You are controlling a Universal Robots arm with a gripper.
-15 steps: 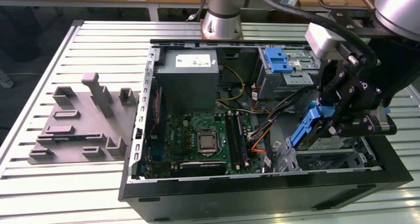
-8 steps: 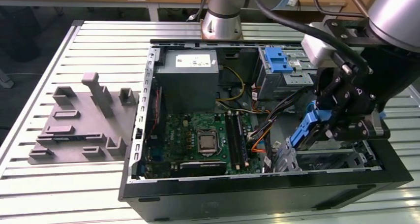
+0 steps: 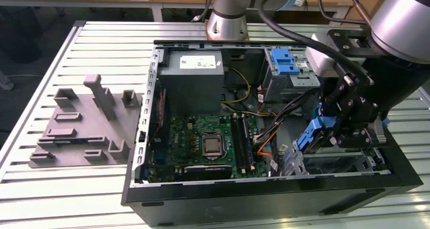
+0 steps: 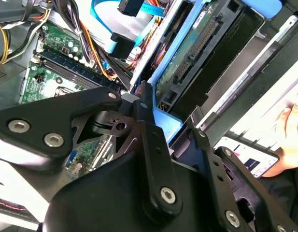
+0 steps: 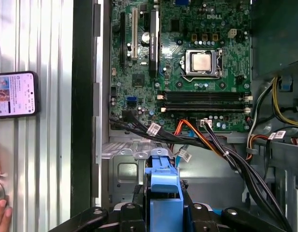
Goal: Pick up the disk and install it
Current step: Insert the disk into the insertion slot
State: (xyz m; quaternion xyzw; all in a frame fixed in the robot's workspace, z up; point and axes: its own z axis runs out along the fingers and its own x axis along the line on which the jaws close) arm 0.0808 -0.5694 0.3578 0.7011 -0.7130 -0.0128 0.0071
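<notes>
On a slatted metal table [image 3: 40, 188], past the grey moulded fixture [image 3: 80, 123] at nine o'clock and the green motherboard [image 3: 201, 143] at the centre of the open black computer case [image 3: 269, 194], the black gripper [image 3: 339, 138] is closing on the silver-grey disk with blue side rails [image 3: 312, 136], over the metal drive cage [image 3: 336, 163] at four o'clock. Squaring the rails to the cage, clear of the black cables [image 3: 295, 100], looks key.

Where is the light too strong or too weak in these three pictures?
Exterior view: glare on the arm's silver shell; the case is dimmer inside, around the gripper closing on the disk. Second wrist view: the table is washed out to white. First wrist view: the phone screen glows, and the motherboard is evenly lit.
</notes>
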